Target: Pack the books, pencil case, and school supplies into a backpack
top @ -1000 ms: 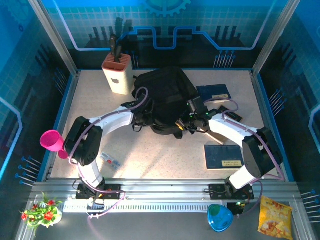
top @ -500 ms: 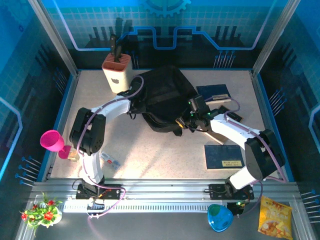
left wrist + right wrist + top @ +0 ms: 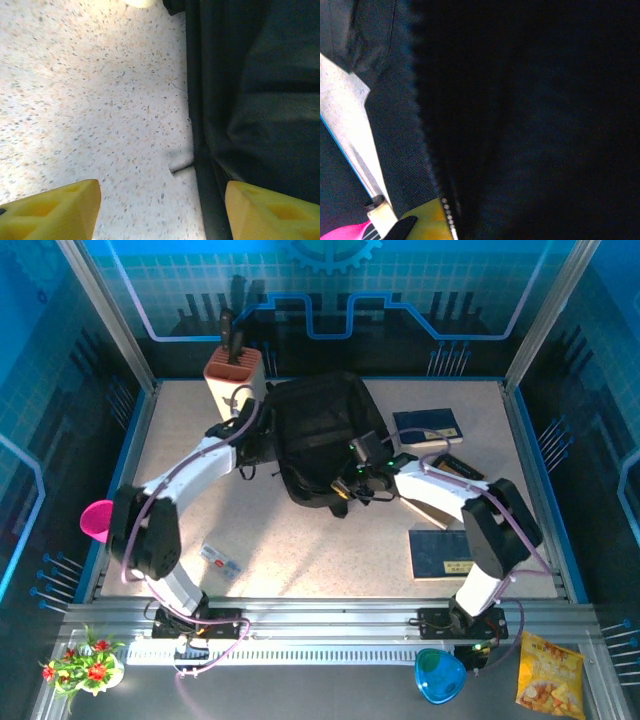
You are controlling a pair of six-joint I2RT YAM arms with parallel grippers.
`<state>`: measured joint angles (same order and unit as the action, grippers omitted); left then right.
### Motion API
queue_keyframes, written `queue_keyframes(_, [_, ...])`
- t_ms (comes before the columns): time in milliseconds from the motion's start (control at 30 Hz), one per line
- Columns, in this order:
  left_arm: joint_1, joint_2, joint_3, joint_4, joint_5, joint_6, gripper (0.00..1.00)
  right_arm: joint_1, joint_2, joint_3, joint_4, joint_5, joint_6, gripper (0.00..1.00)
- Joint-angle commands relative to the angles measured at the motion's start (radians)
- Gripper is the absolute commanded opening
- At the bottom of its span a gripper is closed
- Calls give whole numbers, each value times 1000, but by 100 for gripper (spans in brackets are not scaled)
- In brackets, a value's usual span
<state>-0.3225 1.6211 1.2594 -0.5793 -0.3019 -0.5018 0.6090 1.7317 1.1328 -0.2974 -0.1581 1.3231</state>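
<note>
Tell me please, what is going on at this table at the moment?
Two robot arms are working on a black backpack in the middle of the table. The left end effector is open at the backpack's left edge, holding nothing. The right end effector is shut at the backpack's zipper edge. Two dark blue books lie outside it, not yet packed.
</note>
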Motion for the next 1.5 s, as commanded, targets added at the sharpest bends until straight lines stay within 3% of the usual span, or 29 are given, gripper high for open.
queue_keyframes(0, [7,-102,-64,-47,30,-55,72,58,84,108,47,-54,-26,13])
queue_keyframes(133, [10,-207,-124,-38,32,-60,82,96,148,220,-29,-101,-104,35])
queue_keyframes(300, [14,-298,-173,-27,68,-53,92,101,40,186,-112,-34,-200,72])
queue_keyframes(567, [19,-360,-212,10,207,-10,99,49,-249,23,-256,167,-363,90])
queue_keyframes(767, [21,-361,-227,90,344,18,99,-103,-296,-10,-380,286,-528,100])
queue_keyframes(867, [20,-344,-215,121,411,35,99,-169,-263,-7,-412,349,-607,100])
queue_keyframes(1133, [19,-282,-180,164,562,66,99,-349,-57,78,-390,383,-692,100])
queue_keyframes(1467, [16,-215,-137,142,619,96,99,-472,217,322,-491,431,-727,99])
